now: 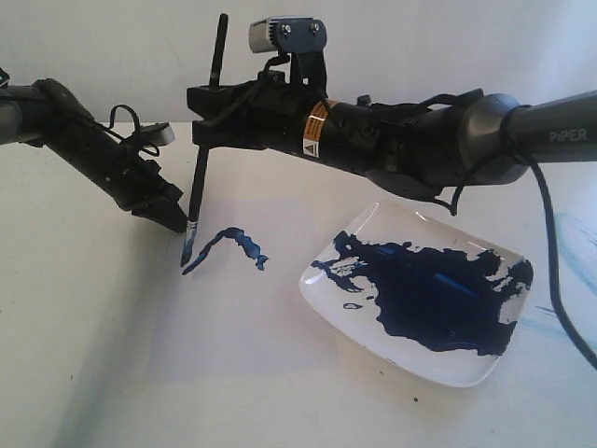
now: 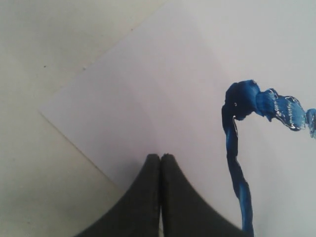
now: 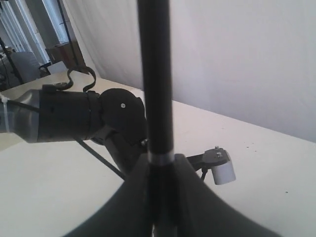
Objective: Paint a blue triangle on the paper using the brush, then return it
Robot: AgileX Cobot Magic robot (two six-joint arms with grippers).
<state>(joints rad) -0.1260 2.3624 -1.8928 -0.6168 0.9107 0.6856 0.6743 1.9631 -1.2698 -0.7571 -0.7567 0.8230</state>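
The black brush (image 1: 200, 177) stands nearly upright, its blue tip just above the lower end of a dark blue stroke. My right gripper (image 1: 203, 119), reaching across from the right, is shut on the brush handle (image 3: 155, 74); in the right wrist view the right gripper (image 3: 160, 165) clamps it just below a silver ring. The blue triangle (image 1: 229, 245) stands as two joined wobbly strokes, open at the bottom; these strokes (image 2: 237, 148) also show in the left wrist view. My left gripper (image 1: 175, 222) is shut and empty. Its tips (image 2: 160, 158) hover over the paper (image 2: 163, 84) near its edge.
A white plate (image 1: 438, 366) holding a large dark blue paint blotch (image 1: 438, 299) sits right of the strokes. Faint light-blue smears (image 1: 550, 322) mark the table beyond it. The right arm's cable (image 1: 560, 271) hangs over that side. Cream tabletop (image 2: 49, 59) surrounds the sheet.
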